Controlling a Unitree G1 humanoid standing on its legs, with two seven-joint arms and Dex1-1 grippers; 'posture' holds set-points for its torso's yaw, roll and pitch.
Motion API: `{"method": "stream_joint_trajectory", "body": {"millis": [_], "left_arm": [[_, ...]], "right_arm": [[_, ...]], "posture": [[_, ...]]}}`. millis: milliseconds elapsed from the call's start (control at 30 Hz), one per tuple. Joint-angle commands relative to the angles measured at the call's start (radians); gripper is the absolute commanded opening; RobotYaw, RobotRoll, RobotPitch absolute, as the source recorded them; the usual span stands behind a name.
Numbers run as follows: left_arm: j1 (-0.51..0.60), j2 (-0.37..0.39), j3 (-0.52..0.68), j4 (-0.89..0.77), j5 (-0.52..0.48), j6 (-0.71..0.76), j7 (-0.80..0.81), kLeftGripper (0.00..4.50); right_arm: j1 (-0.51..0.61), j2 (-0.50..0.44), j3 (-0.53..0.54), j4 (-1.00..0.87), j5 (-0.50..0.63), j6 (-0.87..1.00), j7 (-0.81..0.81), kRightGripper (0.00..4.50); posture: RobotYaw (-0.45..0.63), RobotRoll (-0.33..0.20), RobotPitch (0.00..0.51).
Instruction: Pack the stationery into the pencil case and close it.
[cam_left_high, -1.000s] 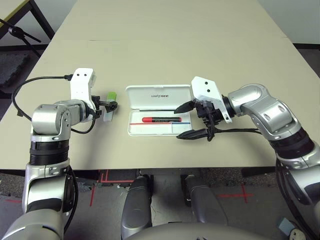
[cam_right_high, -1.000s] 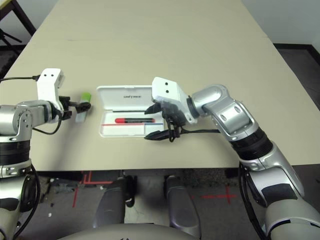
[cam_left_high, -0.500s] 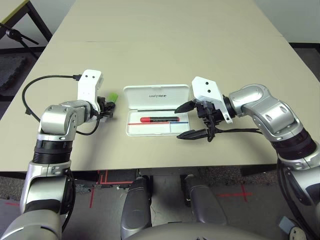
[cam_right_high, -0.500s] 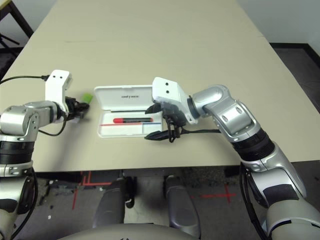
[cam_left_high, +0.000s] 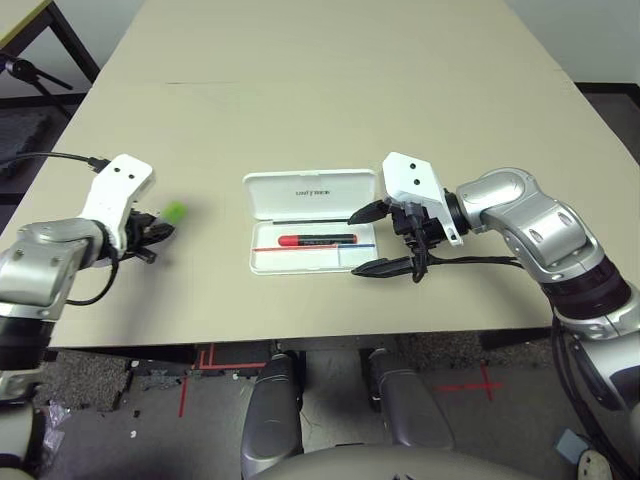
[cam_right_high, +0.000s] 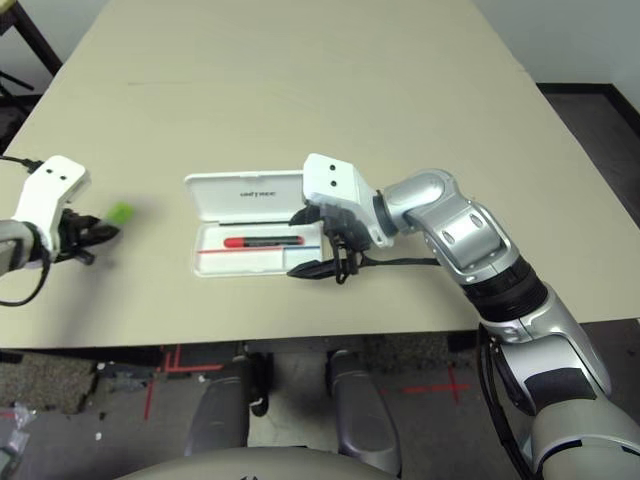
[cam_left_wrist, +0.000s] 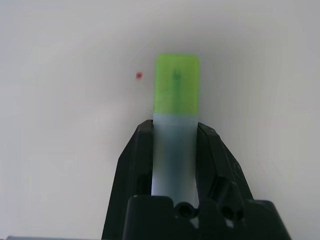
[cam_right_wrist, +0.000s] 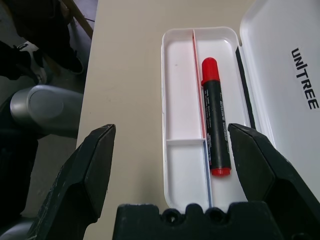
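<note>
The pencil case (cam_left_high: 258, 262) lies open at the table's middle, its lid (cam_left_high: 311, 191) folded back away from me. A red marker (cam_left_high: 318, 240) rests in the tray, also seen as a dark-bodied marker (cam_right_wrist: 216, 126) in the right wrist view. My right gripper (cam_left_high: 355, 244) stands open at the case's right end, one finger on each side of the tray's corner, holding nothing. Far to the left of the case, my left gripper (cam_left_high: 150, 232) is shut on the white stick (cam_left_wrist: 175, 150), whose lime-green cap (cam_left_high: 174, 211) juts out past the fingertips (cam_left_wrist: 137, 137).
The tan table (cam_left_high: 330, 90) stretches far back behind the case. Its front edge (cam_left_high: 300, 336) runs just below both grippers. A black cable (cam_left_high: 60, 158) loops off my left wrist near the table's left edge.
My left gripper closed on the white stick beside the case, then carried it leftward, away from the case. The right gripper stayed open at the case's right end.
</note>
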Motion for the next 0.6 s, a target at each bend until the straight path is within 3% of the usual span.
{"method": "stream_joint_trajectory", "body": {"millis": [33, 167, 300, 600], "left_arm": [[0.07, 0.056, 0.042, -0.012, 0.0, -0.102, -0.11, 1.1], [0.185, 0.106, 0.103, -0.092, -0.045, -0.212, -0.269, 1.1], [0.232, 0.112, 0.159, -0.179, -0.097, -0.201, -0.342, 1.1], [0.132, 0.082, 0.114, -0.389, -0.169, -0.112, -0.344, 1.1]], "right_arm": [[-0.001, -0.001, 0.004, 0.015, -0.002, -0.016, 0.003, 4.5], [-0.009, 0.009, 0.003, 0.034, -0.004, -0.042, 0.002, 4.5], [-0.015, 0.011, 0.004, 0.048, -0.006, -0.058, 0.005, 4.5], [-0.008, -0.028, 0.004, 0.034, -0.003, -0.041, 0.025, 4.5]], "posture": [[-0.02, 0.0, 0.202], [-0.02, 0.0, 0.2], [-0.01, 0.0, 0.198], [-0.02, 0.0, 0.193]]}}
